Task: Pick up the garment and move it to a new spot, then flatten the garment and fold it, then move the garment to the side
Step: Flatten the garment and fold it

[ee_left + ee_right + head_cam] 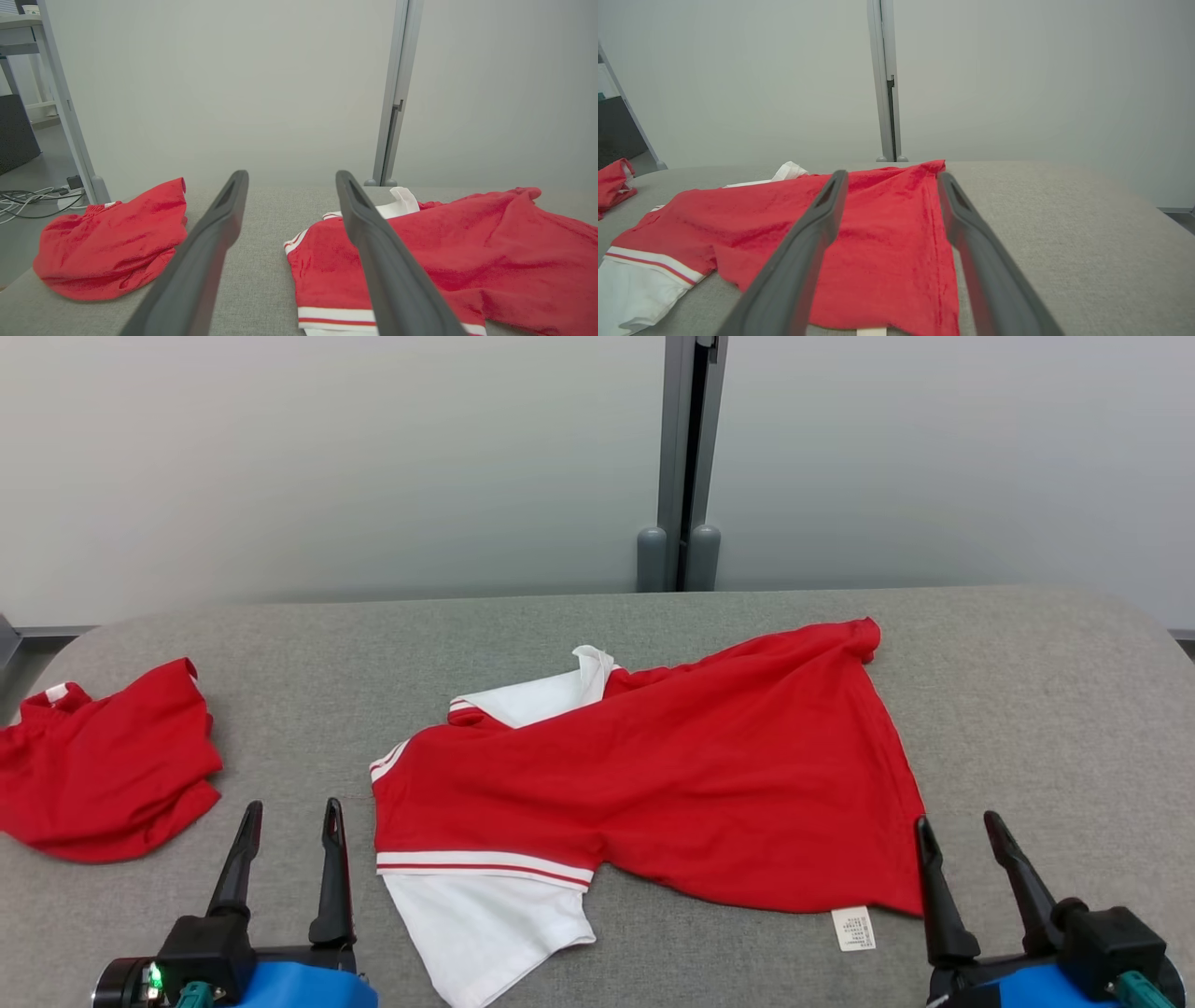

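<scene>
Folding and the sideways move remain undone: the red-and-white shirt [653, 775] lies spread but skewed mid-way across the grey table [1027, 709], while the left gripper [291, 805] and right gripper [957, 819] flank its near edge, jaws wide apart, holding nothing.

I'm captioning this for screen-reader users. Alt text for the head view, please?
A red shirt with white sleeves lies spread on a grey table, its label at the near hem. A second red garment sits crumpled at the left. The left hand and right hand are open at the bottom corners, holding nothing.
</scene>
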